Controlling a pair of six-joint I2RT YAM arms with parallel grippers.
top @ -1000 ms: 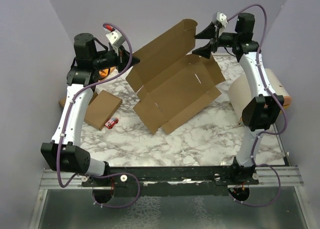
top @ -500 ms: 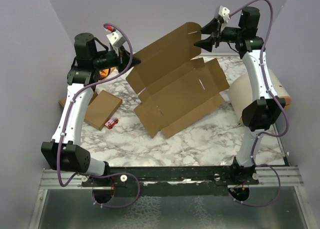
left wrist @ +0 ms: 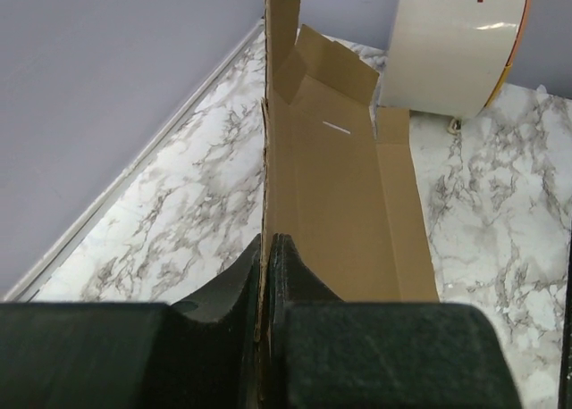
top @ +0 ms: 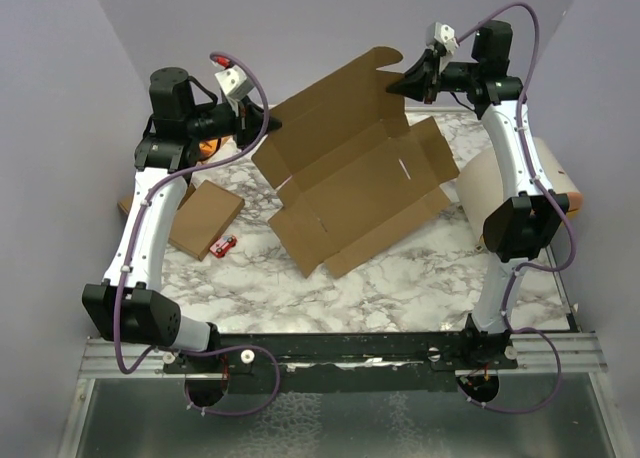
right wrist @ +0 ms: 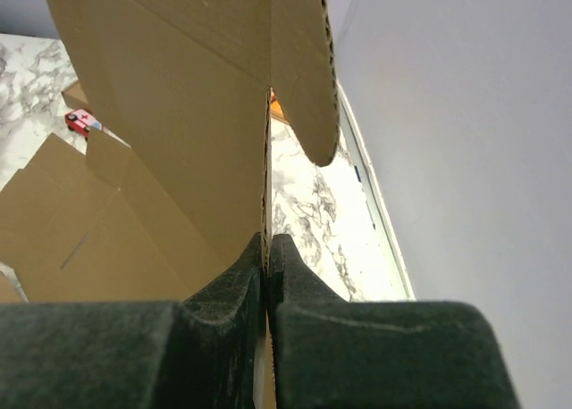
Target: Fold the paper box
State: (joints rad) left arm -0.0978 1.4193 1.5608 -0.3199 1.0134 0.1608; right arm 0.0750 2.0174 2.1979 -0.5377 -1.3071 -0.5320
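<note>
Pale violet walls close in a white, marble-patterned table (top: 420, 278). Over its far half the paper box (top: 345, 183) is an unfolded brown sheet strung between the two claws, with its back panel lifted and its near flaps sloping down onto the table. The left claw (top: 268, 125) is closed tight on the left end of the sheet. In its wrist view the cardboard edge runs straight up out of the pinched fingers, and the box floor with one small slit stretches ahead of them. The right claw (top: 393, 83) is likewise clamped shut on the raised panel's upper right edge, just beside a rounded flap that curves away above it. Below the right claw, close against its own arm, a cream roll (top: 490, 183) lies just beside the box's right flap — whether they touch cannot be told. Below the left claw, near its forearm, sits a small flat brown card (top: 205, 216), with a little red object (top: 225, 245) just beside its near corner — both well apart from the paper box.
</note>
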